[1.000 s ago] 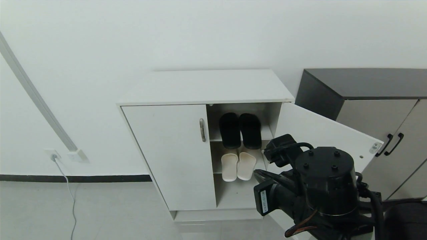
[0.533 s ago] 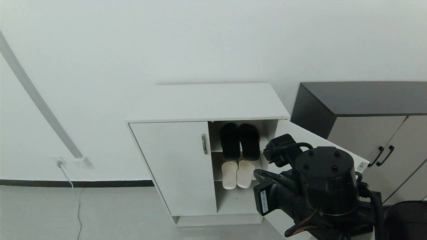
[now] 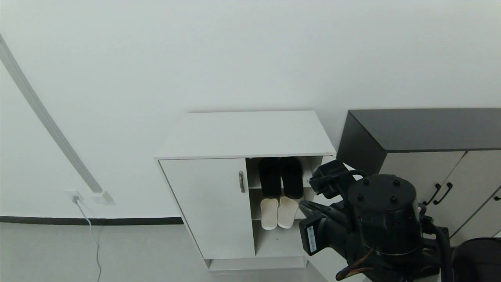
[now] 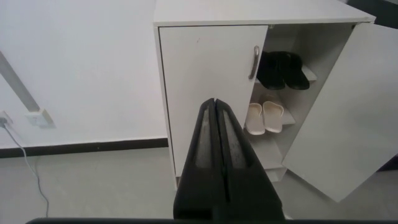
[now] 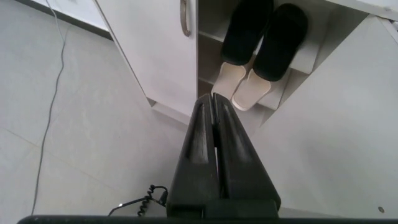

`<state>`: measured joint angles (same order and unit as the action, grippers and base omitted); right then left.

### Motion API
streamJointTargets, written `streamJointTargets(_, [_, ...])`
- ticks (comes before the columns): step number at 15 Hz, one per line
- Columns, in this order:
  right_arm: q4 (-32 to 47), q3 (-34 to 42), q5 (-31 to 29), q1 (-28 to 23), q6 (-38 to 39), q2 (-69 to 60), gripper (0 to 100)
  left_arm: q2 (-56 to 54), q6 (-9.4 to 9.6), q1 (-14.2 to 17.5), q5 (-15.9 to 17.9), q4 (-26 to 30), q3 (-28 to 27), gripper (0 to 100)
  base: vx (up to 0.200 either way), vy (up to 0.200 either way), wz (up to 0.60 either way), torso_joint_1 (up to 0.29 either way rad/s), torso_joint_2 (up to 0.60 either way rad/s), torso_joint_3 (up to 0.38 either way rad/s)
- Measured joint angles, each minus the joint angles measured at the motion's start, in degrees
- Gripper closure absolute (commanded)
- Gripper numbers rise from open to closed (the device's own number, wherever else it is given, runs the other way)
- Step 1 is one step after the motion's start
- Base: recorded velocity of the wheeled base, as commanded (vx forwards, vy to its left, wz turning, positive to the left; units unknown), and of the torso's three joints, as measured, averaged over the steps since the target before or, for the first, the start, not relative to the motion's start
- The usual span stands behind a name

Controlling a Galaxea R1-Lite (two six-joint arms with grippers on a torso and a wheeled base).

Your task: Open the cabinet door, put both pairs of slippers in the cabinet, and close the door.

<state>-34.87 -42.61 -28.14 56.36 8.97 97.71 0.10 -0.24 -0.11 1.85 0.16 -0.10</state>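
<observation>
right gripper (image 5: pixel 213 99) closed and empty, open door (image 5: pixel 329 124) on its right

the right gripper's fingers are pressed together with nothing between them. it points at the open half of the cabinet (image 3: pixel 246 133). the left gripper (image 4: pixel 215 102) is closed on nothing too, and faces the left door (image 4: pixel 205 68), which is shut.

both pairs are inside: the black slippers (image 5: pixel 264 34) on the upper shelf, the white slippers (image 5: pixel 241 84) on the shelf just below, toes inward.

the open door is an upright panel hinged on the cabinet's right edge and swung out toward the robot. its inner face is turned toward the right gripper, which sits in front of the opening, near that face but apart from it. the right arm is the nearer one; the left is well apart, across the opening.

only the closing looks left. the push likely has to land on the outer face, the far side of the panel from the gripper, so the gripper would first need to pass round the free edge.
</observation>
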Motion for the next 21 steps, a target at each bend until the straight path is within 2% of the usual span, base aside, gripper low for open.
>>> streamJointTargets(7, [-0.05,0.16,0.0,-0.29,-0.05,0.0,100,0.0,0.0,0.0,0.0,0.02,0.0,100,0.0,0.0,0.0,0.0,0.0,0.0])
streamJointTargets(13, [-0.02,0.16,0.35,-0.66,-0.02,-0.09,100,0.0,0.0,0.0,-0.02,0.02,0.0,100,0.0,0.0,-0.6,0.006,0.0,0.002])
streamJointTargets(21, [-0.06,0.16,0.39,-2.78,0.0,-0.09,100,0.0,-0.24,0.06,0.0,0.02,0.0,100,0.0,0.0,0.0,0.0,0.0,0.0])
